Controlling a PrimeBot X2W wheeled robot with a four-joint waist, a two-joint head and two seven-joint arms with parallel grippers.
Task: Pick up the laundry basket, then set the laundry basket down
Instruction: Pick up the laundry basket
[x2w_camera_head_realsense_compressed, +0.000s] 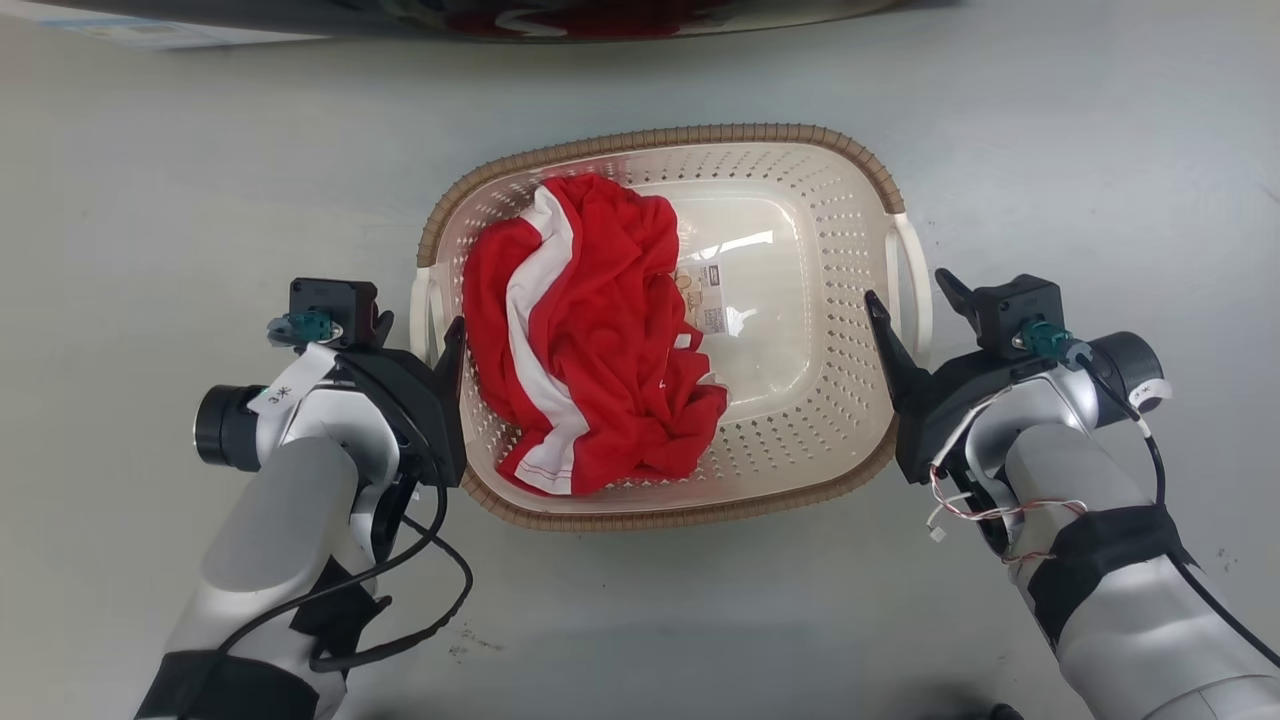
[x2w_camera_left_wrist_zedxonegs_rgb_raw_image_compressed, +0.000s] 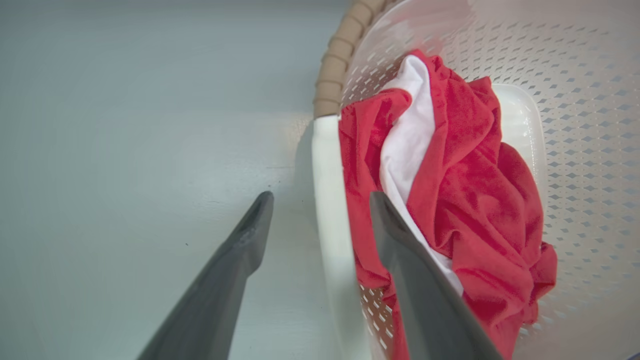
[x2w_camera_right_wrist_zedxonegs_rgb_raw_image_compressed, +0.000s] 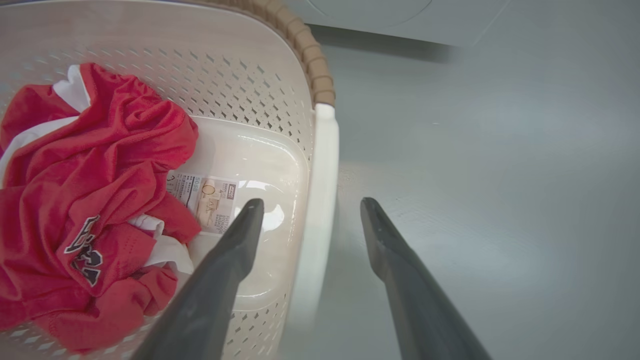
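Left pincer (x2w_camera_head_realsense_compressed: 421, 322) and right pincer (x2w_camera_head_realsense_compressed: 905, 287) are set open astride basket (x2w_camera_head_realsense_compressed: 700, 133) handles (x2w_camera_left_wrist_zedxonegs_rgb_raw_image_compressed: 327, 200) — pick-up pending; both to be closed, then raised.

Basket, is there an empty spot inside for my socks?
Yes. The right half of the laundry basket is bare, from the red shirt and the label across to the right wall. The left half is crowded with the shirt.

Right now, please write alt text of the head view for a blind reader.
A cream laundry basket with a brown rim sits on a grey surface, holding a crumpled red and white garment. The left tool and right tool are open, each astride one of its white handles.
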